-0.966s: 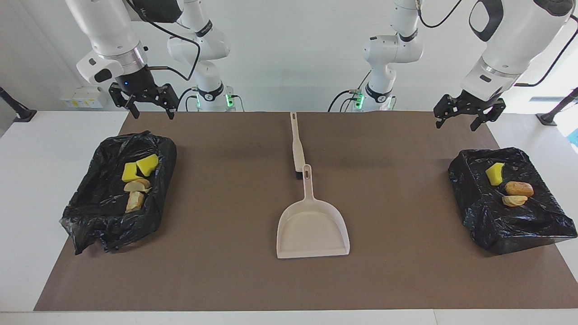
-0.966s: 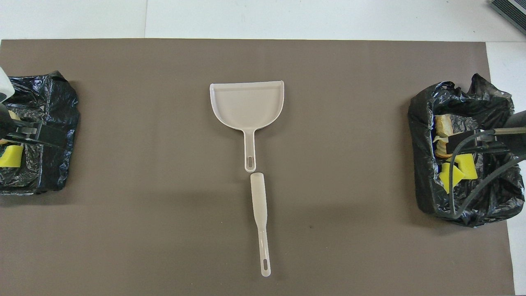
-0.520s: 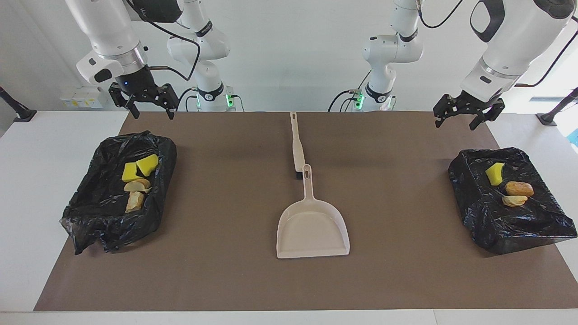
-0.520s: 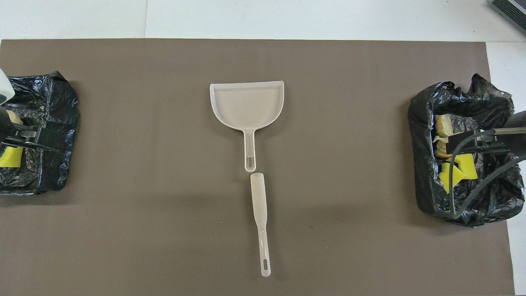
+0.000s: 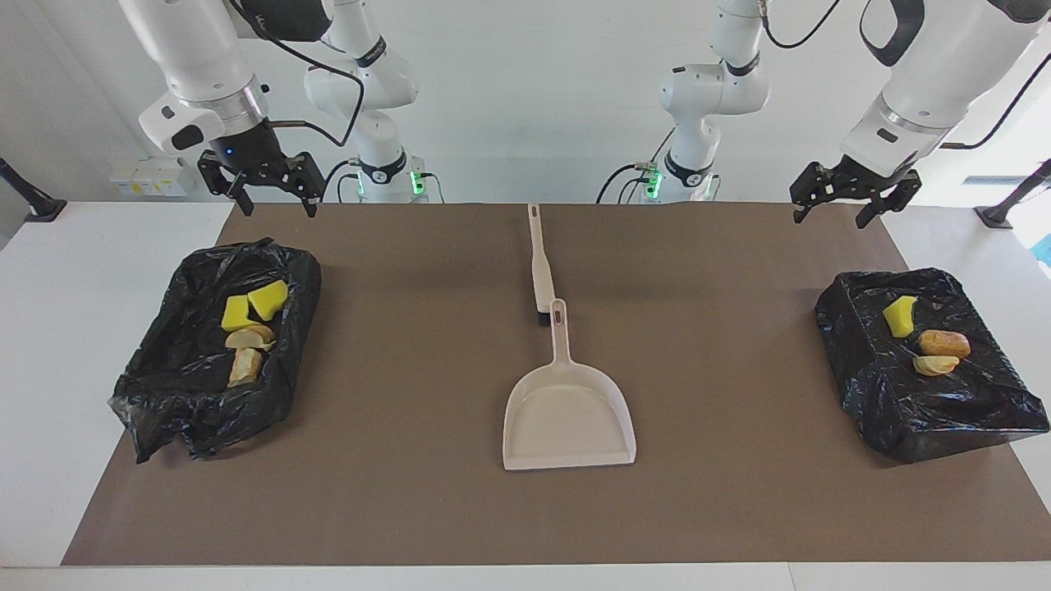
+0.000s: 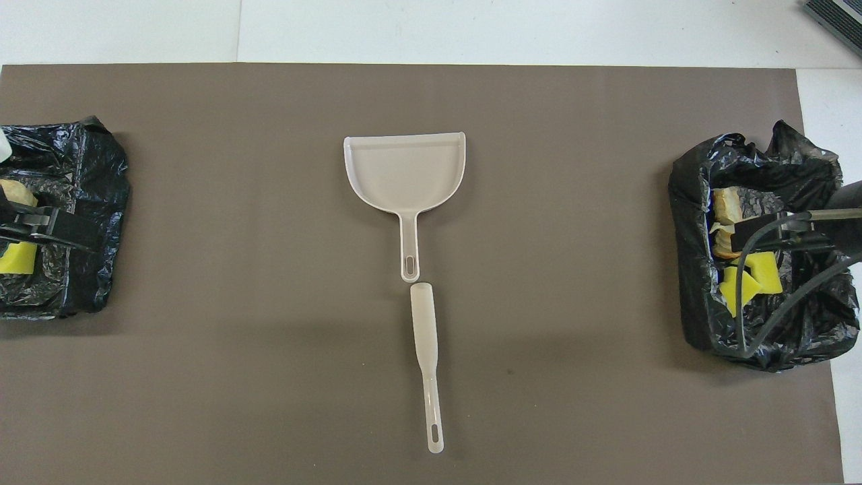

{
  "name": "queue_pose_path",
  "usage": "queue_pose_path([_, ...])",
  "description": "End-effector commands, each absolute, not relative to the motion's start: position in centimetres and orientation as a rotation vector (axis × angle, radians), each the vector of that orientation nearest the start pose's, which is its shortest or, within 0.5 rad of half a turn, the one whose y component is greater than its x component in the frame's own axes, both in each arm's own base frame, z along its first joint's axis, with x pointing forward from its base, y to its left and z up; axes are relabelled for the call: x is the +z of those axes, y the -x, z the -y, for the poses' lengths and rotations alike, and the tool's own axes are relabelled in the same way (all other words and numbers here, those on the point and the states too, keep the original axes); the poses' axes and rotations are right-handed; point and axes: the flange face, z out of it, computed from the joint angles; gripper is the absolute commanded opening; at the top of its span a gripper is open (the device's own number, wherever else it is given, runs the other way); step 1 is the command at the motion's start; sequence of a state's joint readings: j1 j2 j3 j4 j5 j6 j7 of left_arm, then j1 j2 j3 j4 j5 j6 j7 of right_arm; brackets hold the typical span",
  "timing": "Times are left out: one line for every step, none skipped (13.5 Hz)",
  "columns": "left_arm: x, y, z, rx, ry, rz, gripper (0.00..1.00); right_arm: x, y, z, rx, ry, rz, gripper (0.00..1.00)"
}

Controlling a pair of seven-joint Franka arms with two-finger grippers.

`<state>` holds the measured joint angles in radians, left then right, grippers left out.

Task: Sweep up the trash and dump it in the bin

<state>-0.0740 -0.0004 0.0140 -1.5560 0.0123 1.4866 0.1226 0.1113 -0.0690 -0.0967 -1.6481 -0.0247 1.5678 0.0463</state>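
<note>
Brown mat [image 5: 410,345]: no trash lies there.

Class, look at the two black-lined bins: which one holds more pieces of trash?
The bin at the right arm's end holds four pieces, two yellow sponge chunks among them; the bin at the left arm's end holds three.

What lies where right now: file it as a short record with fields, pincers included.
trash: four pieces in the black-lined bin at the right arm's end; three pieces in the black-lined bin at the left arm's end
mat: no trash on the brown mat
dustpan: flat at mid-table, empty
brush: flat, nearer the robots than the dustpan
left pincer: open, empty, raised
right pincer: open, empty, raised
</note>
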Motion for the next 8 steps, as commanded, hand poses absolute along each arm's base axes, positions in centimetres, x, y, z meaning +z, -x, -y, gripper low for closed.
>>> queue_pose_path([62.83,-54.50,2.88,0.118,3.126,-0.269,1.00,62.44,-52.80,-0.09,0.017,3.143,-0.055,1.00])
queue_pose_path([62.92,-54.35,2.70,0.118,3.126,-0.269,1.00,62.52,-52.76,-0.09,0.015,3.143,-0.055,1.00])
queue_pose_path([62.78,-54.40,2.72,0.121,3.127,-0.269,1.00,62.52,-52.76,-0.09,0.015,3.143,-0.055,1.00])
queue_pose_path([62.78,-54.41,2.71,0.121,3.126,-0.269,1.00,62.52,-52.76,-0.09,0.015,3.143,-0.055,1.00])
queue_pose_path([62.79,-54.36,2.72,0.121,3.127,-0.269,1.00,62.44,-52.80,-0.09,0.017,3.143,-0.055,1.00])
queue_pose_path([62.79,-54.36,2.64,0.121,3.127,-0.269,1.00,62.52,-52.76,-0.09,0.015,3.143,-0.055,1.00])
queue_pose_path([62.79,-54.36,2.62,0.121,3.126,-0.269,1.00,62.44,-52.80,-0.09,0.017,3.143,-0.055,1.00])
queue_pose_path([62.81,-54.31,2.63,0.121,3.127,-0.269,1.00,62.52,-52.76,-0.09,0.015,3.143,-0.055,1.00])
